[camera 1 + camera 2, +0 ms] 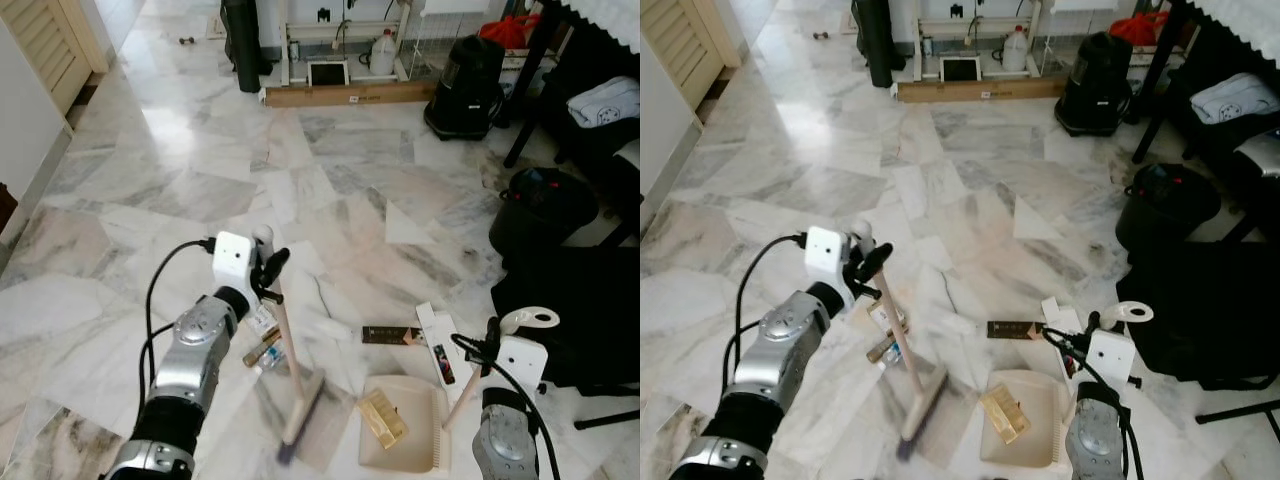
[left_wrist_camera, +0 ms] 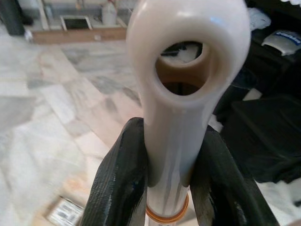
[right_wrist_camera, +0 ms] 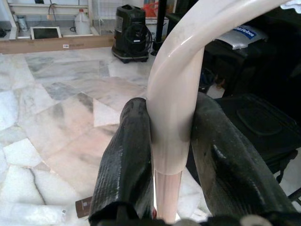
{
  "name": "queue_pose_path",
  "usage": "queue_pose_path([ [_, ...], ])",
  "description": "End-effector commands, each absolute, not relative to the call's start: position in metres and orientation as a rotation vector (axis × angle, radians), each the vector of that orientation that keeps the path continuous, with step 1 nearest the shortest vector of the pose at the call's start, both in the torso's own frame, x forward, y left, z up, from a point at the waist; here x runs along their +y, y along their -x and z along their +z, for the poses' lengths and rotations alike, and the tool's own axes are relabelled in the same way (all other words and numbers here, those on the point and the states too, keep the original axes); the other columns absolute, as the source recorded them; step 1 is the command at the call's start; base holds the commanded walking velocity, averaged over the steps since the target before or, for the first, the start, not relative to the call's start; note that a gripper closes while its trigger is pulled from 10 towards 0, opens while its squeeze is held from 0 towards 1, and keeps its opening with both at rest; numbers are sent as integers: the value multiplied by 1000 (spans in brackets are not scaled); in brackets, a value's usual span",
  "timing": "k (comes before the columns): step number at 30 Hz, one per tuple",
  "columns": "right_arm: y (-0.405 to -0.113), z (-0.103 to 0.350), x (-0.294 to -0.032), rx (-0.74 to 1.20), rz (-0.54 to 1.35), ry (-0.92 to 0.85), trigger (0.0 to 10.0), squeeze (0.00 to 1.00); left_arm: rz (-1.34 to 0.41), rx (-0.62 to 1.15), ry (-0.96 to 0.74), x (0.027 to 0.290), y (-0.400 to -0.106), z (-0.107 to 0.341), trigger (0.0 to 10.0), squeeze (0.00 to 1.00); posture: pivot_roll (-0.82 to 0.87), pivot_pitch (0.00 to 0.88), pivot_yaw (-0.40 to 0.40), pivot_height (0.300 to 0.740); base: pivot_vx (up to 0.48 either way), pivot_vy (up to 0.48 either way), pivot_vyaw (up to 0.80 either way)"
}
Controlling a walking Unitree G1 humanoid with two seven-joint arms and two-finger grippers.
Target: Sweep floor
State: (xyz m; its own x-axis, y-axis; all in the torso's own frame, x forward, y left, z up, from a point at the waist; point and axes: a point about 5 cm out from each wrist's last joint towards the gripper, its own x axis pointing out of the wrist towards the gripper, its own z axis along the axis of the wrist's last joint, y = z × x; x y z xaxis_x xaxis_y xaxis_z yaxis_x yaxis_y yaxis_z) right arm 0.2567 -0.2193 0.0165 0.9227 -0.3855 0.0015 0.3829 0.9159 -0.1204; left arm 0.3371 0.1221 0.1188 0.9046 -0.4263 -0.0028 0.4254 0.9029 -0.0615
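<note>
**Broom and dustpan both held over marble floor**

We see the left tool point(image 2: 167, 188) clenched on the cream plastic top of the wooden-handled broom point(image 1: 290, 370), its bristle head down on the white veined marble floor point(image 1: 200, 170) just below and ahead of that tool. The right tool point(image 3: 169, 155) grips the cream handle of the beige plastic dustpan point(image 1: 400, 455), which sits on the floor beside the broom head, a yellow wrapper point(image 1: 382, 418) lying in it. Small litter point(image 1: 262, 345) lies near the left tool.
</note>
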Motion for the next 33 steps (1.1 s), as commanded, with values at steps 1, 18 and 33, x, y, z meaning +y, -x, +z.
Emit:
queue_pose_path([
  [1,-247,5,-219,82,-389,126,10000,0,-448,21,91,121,-341,119,10000,0,66,142,1,740,0,0,0],
  [18,-248,8,-219,66,-415,93,10000,0,-468,10,128,111,-352,124,10000,0,59,148,10,740,0,0,0],
  [33,-258,19,-220,3,-436,23,10000,0,-483,13,210,109,-356,126,10000,0,57,145,18,740,0,0,0],
])
